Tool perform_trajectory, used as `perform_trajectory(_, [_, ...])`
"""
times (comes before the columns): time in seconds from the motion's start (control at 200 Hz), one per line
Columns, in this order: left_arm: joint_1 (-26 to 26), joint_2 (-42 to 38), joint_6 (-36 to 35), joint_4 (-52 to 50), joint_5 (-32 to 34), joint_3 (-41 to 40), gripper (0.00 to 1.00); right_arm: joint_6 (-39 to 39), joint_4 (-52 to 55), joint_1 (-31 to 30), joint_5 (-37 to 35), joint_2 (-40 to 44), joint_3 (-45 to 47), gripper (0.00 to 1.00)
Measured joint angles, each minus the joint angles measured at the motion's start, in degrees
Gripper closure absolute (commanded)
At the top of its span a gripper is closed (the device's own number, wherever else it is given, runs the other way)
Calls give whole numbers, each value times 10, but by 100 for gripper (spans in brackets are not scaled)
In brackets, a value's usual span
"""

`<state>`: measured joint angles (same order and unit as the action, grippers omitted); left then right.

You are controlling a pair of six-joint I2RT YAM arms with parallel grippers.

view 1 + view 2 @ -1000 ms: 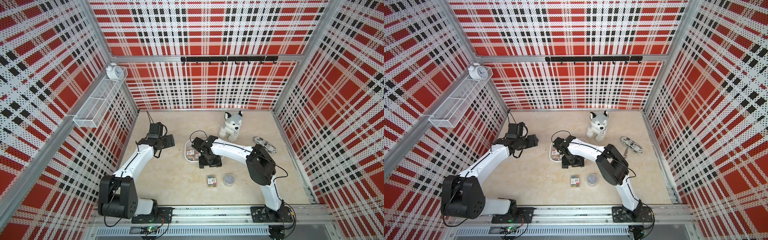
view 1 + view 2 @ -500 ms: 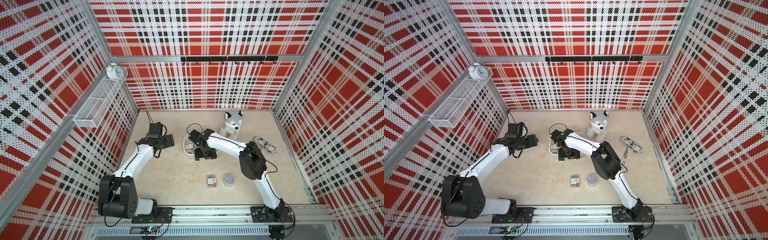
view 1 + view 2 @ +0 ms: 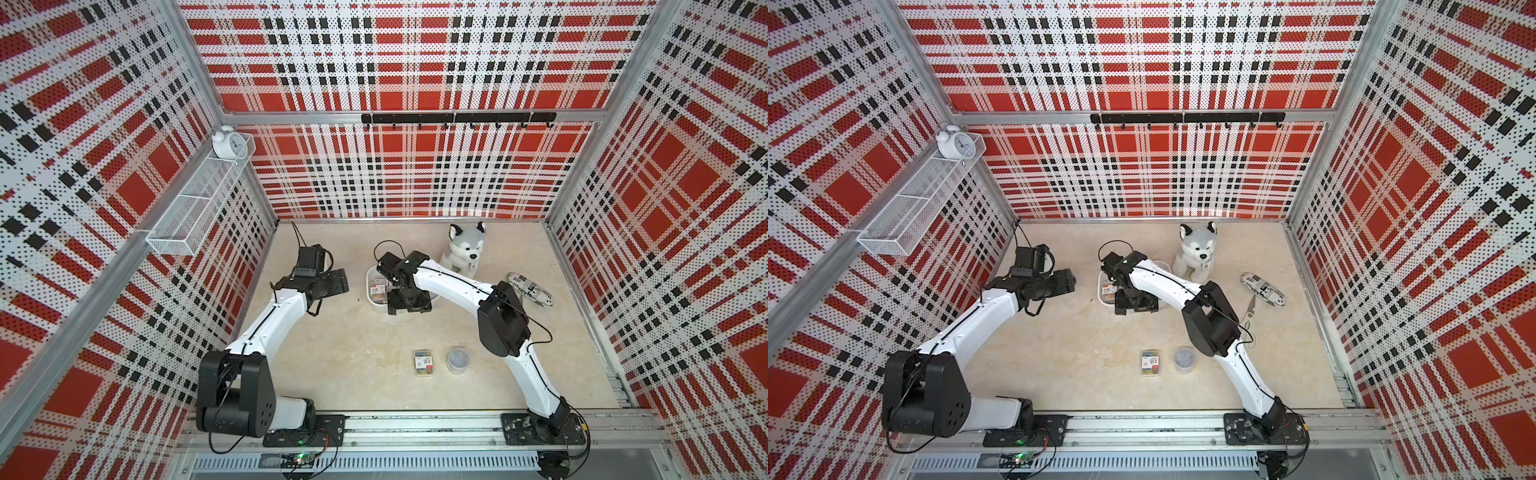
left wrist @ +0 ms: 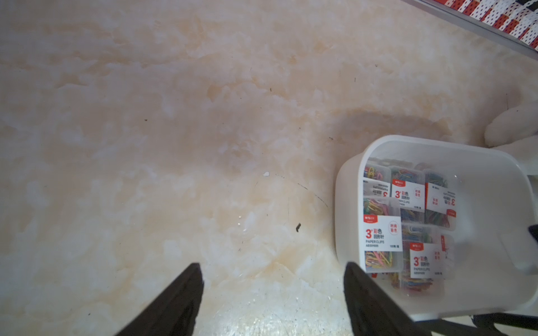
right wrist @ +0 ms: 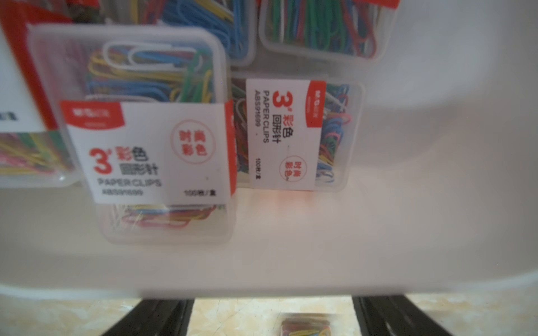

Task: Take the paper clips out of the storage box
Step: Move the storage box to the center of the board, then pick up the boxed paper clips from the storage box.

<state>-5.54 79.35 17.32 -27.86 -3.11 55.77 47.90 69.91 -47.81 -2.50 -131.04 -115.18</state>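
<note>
Right end effector (image 3: 409, 306) shifted to storage box (image 4: 340, 218) rim, paper clips (image 5: 157, 151) just beyond.

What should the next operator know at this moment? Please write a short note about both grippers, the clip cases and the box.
Left gripper: jaws open, empty, over bare table beside the storage box.
Right gripper: jaws open, empty, at the box.
Done: one clip case and the round tub lie out on the table, side by side.
Left: several clip cases are in the box; the exact number is not visible.
</note>
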Motion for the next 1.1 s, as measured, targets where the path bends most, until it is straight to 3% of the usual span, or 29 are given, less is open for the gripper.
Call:
perform_trajectory(0.225, [-2, 0, 5, 6, -15, 0, 22, 24, 6, 0, 1, 103, 83, 13])
perform_trajectory(0.366, [-22, 1, 8, -5, -7, 10, 24, 26, 18, 12, -12, 203, 72, 13])
perform_trajectory(0.471, [-66, 9, 22, -18, 27, 52, 25, 10, 21, 56, -21, 252, 36, 14])
perform_trajectory(0.571, [-139, 23, 55, -23, 64, 118, 28, -19, 23, 111, -26, 263, 6, 13])
perform_trajectory(0.772, [-257, 121, 145, -70, 90, 295, 33, -95, 24, 196, -29, 263, -2, 13])
perform_trajectory(1.102, [-315, 261, 222, -202, 65, 388, 28, -174, -15, 257, -25, 344, 95, 13])
